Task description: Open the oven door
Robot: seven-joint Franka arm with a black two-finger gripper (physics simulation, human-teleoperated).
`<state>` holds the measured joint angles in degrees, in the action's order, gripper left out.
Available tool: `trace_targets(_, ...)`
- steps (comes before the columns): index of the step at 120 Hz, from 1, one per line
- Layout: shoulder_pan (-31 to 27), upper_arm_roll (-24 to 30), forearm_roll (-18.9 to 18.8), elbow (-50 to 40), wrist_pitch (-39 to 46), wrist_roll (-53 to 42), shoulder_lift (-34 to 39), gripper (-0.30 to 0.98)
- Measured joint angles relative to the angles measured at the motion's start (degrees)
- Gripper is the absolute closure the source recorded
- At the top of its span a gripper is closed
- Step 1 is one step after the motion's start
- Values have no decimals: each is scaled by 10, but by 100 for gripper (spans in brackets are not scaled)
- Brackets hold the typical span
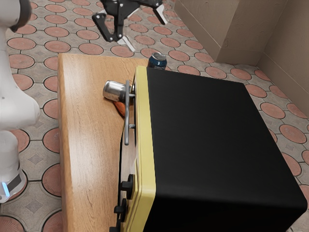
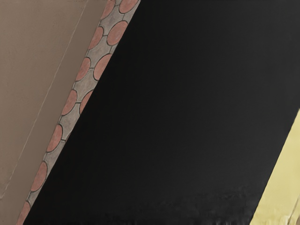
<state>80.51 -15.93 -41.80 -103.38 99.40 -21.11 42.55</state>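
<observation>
The oven (image 1: 217,135) is a black box with a yellow front (image 1: 147,169) that faces the exterior view's left. A metal bar handle (image 1: 127,116) stands out from that front, and the door behind it is seen nearly edge-on, with no wide gap visible. High in the exterior view my gripper (image 1: 147,31) is open, its two fingertips far apart and nothing between them. It appears apart from the handle, beyond the oven's far end. In the wrist view the oven's black surface (image 2: 173,112) borders its yellow front (image 2: 281,173).
A silver can (image 1: 114,90) lies on its side close to the handle, with an orange-brown object (image 1: 119,108) beside it. A blue can (image 1: 157,61) stands by the oven's far corner. Dark knobs (image 1: 127,186) project from the front's near part, over the wooden table (image 1: 87,145).
</observation>
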Motion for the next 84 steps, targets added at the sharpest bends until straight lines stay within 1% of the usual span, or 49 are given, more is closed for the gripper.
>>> trace_targets(13,26,17,-50,-117,-6,-33,89,0)
trace_targets(24,29,26,-72,-181,-8,-54,118,0)
trace_targets(34,29,18,-74,-220,-11,-70,132,0)
trace_targets(40,30,6,-67,-231,-11,-78,135,0)
trace_targets(50,64,-10,-59,-252,-13,-92,169,0)
trace_targets(56,100,-12,-62,-261,-17,-98,191,0)
trace_targets(63,132,-17,-66,-267,-20,-105,201,0)
trace_targets(68,148,-37,-69,-271,-21,-110,200,0)
trace_targets(75,162,-61,-73,-274,-22,-116,195,0)
trace_targets(84,165,-73,-76,-280,-23,-123,193,0)
